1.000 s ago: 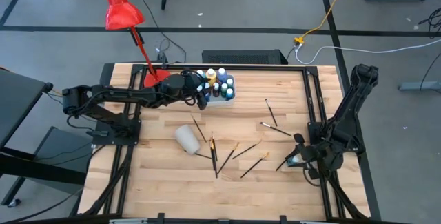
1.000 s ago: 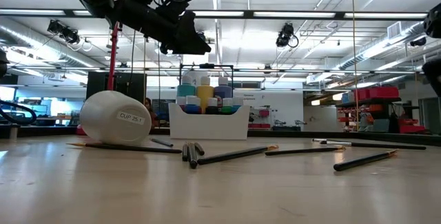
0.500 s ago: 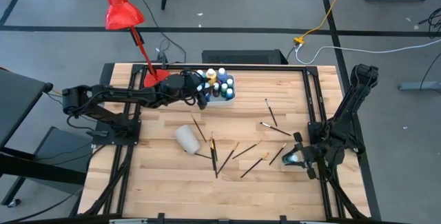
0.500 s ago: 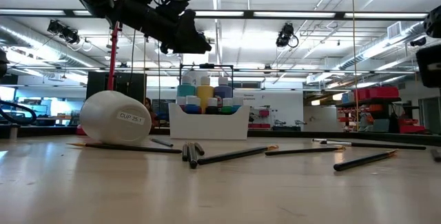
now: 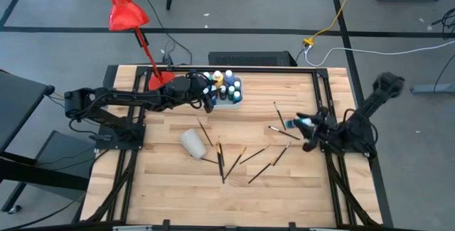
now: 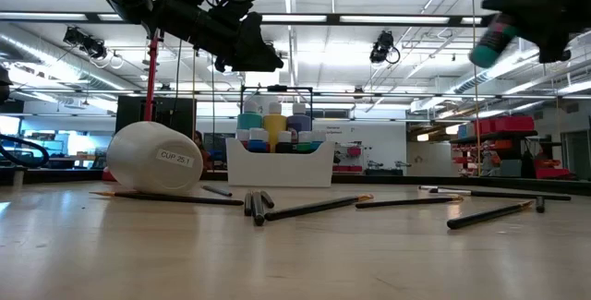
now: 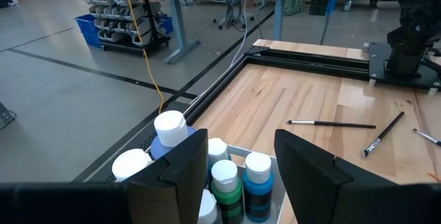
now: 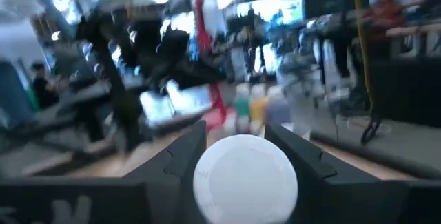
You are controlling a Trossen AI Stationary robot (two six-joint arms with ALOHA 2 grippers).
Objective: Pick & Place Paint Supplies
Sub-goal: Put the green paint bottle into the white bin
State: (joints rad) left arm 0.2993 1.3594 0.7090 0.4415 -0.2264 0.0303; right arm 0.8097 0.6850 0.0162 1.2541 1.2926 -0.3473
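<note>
Teal shows between the jaws of the right gripper [image 5: 302, 124]: it is clamped on a small teal paint bottle [image 6: 490, 43] with a white cap, carried clear of the wooden surface [image 5: 170, 188] near the right-hand rail. From where I stand, the relation that matters is bottle to caddy. The white caddy [image 5: 229, 103] of paint bottles sits at the far edge, near the middle, so the carried bottle has to travel leftward and away across the surface to reach it. The bottle's long axis runs out along the jaws, base forward, and in the right wrist view that white cap [image 8: 244, 177] faces away from the blurred cluster of bottles, so the heading looks about right; I judge it will need tipping upright before it goes in.

The left gripper [image 7: 238, 176] hangs just above the caddy with its jaws spread and nothing in them, far nearer the caddy than the right one, and could get in the way. Paintbrushes [image 5: 242, 158] lie scattered mid-surface beside a tipped white cup [image 5: 193, 144].

Against a second ago, the right arm has swung up and inward from low by the near right corner, and the bottle now hangs high in the low view. The left arm, the cup and most of the brushes look unchanged.
</note>
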